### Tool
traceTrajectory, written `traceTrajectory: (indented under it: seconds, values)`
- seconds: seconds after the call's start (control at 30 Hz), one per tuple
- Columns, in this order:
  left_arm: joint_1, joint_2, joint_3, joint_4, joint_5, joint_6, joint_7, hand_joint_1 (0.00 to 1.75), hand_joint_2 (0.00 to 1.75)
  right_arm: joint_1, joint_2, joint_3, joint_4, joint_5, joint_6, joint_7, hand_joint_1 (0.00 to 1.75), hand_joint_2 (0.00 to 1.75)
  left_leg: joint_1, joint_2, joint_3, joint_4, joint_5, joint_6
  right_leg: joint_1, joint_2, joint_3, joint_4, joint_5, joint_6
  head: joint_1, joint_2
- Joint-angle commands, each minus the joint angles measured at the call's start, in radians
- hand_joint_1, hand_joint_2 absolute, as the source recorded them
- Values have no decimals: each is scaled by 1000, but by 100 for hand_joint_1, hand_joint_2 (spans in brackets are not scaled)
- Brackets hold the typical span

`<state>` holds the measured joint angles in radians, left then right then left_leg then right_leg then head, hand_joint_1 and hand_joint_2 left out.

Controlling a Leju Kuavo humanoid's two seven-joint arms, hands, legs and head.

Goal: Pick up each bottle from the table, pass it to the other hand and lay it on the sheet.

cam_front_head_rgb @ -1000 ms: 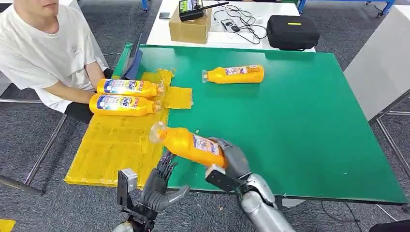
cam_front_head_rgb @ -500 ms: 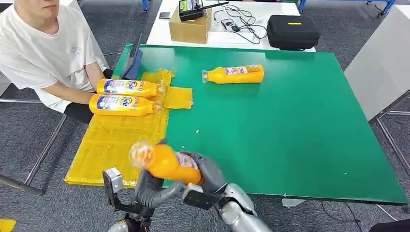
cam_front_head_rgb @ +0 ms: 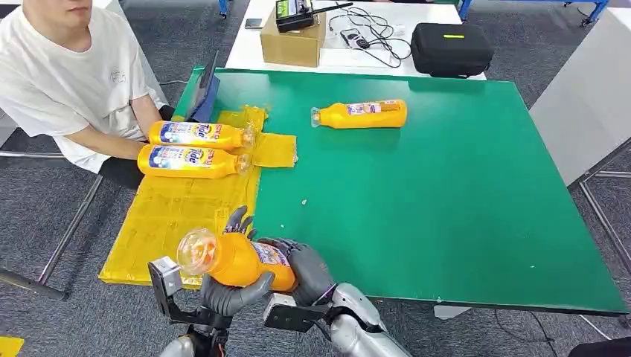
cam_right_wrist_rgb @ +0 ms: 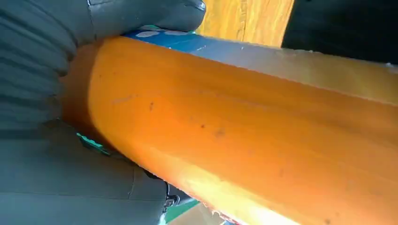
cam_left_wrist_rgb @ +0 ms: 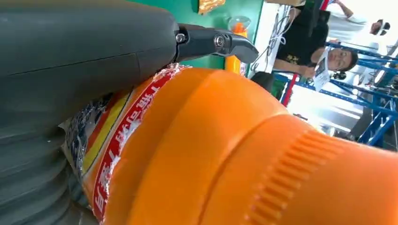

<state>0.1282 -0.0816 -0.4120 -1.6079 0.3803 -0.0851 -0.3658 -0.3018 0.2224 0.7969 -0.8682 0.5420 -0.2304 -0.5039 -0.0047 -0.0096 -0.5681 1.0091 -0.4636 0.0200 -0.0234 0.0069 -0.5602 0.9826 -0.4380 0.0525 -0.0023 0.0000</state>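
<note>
While the right hand grips the orange bottle at its base, the left hand closes around its middle.

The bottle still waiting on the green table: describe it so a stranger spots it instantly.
Find the green table, then look toward its far edge. The orange bottle lies there on its side, alone on bare green, unlike the two on the yellow sheet.

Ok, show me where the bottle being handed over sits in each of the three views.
Head view: held bottle low and left of centre, over the table's near edge, between left hand and right hand.
Left wrist view: orange body across most of the picture.
Right wrist view: orange side running diagonally.
Shared landmark: the yellow sheet.
</note>
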Motion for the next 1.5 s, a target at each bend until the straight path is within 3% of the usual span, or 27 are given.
traceTrajectory:
  seconds: [0.03,0.1,0.13,0.17,0.2,0.23,0.27,0.3,0.4,0.7,0.83,0.97,1.07,1.23,1.4,1.5]
  values:
    - [-68,-15,-38,65,4,-33,18,164,175,-16,-7,143,-2,-21,44,-24,175,175,2,-1,1,0,0,-1,2,-2,2,0,0,-2,0,0]
    - [-68,-15,-38,65,4,-33,18,164,175,-16,-7,143,-2,-21,44,-24,175,175,2,-1,1,0,0,-1,2,-2,2,-1,0,-2,0,0]
    - [-69,-15,-38,66,8,-39,17,175,175,-14,-8,141,-8,-26,45,-21,175,175,2,-1,0,0,0,-1,2,-2,2,0,0,-2,0,0]
    - [-68,-16,-35,67,12,-43,16,175,175,-13,-7,136,-13,-39,50,-17,154,175,1,-1,0,0,0,-1,1,-2,1,0,0,-1,0,0]
    - [-66,-18,-33,64,23,-51,14,175,175,-10,-5,130,-15,-54,57,-15,38,175,2,-2,1,0,0,-1,2,-3,2,-1,0,-3,0,0]
    - [-65,-17,-31,62,43,-68,14,175,175,-9,-4,126,-18,-69,69,-17,0,175,1,-1,0,0,0,-1,1,-2,1,0,0,-2,0,0]
    - [-65,-16,-28,59,60,-81,16,175,175,-7,-4,123,-21,-82,80,-21,0,175,2,-1,1,1,0,-2,2,-3,2,0,0,-3,1,0]
    - [-66,-15,-24,56,70,-90,15,175,175,-3,-4,114,-26,-114,105,-33,0,0,2,-1,0,1,0,-1,2,-2,2,0,0,-2,0,0]
    - [-71,-18,-6,66,112,-104,43,175,175,2,-10,107,-39,-128,100,-45,0,0,1,-1,0,0,0,-1,1,-2,1,-1,0,-2,0,0]
    - [-101,-6,39,109,-23,64,74,175,175,22,-20,77,-48,-137,50,-40,0,0,1,-2,1,-1,0,-1,2,-3,3,-1,0,-2,0,0]
    - [-188,43,16,220,-336,333,142,175,175,34,-26,61,-54,-128,0,-39,0,0,1,-2,1,-1,1,-1,2,-3,2,-1,0,-2,0,0]
    - [-324,96,14,352,-726,481,169,175,175,30,-22,45,-71,-127,12,-44,0,0,1,-6,1,-1,2,-1,1,-6,3,-1,0,-2,1,0]
    - [-342,87,54,350,-820,455,194,175,175,30,-18,32,-78,-124,26,-44,0,0,2,0,1,-1,2,-2,2,-1,2,-1,1,-3,0,0]
    - [-559,173,48,523,-1019,286,348,175,175,31,-7,-10,-99,-126,34,-52,0,0,2,-2,-1,1,3,-2,2,-3,1,1,1,-2,0,0]
    - [-621,186,60,592,-1077,224,360,175,175,35,-3,-23,-107,-120,40,-51,0,0,2,-1,-1,1,4,-3,2,-1,1,2,1,-3,1,0]
    - [-759,221,26,731,-1170,161,397,175,175,32,4,-41,-104,-125,51,-58,0,0,2,-4,-2,1,4,-3,2,-5,0,3,0,-2,0,0]
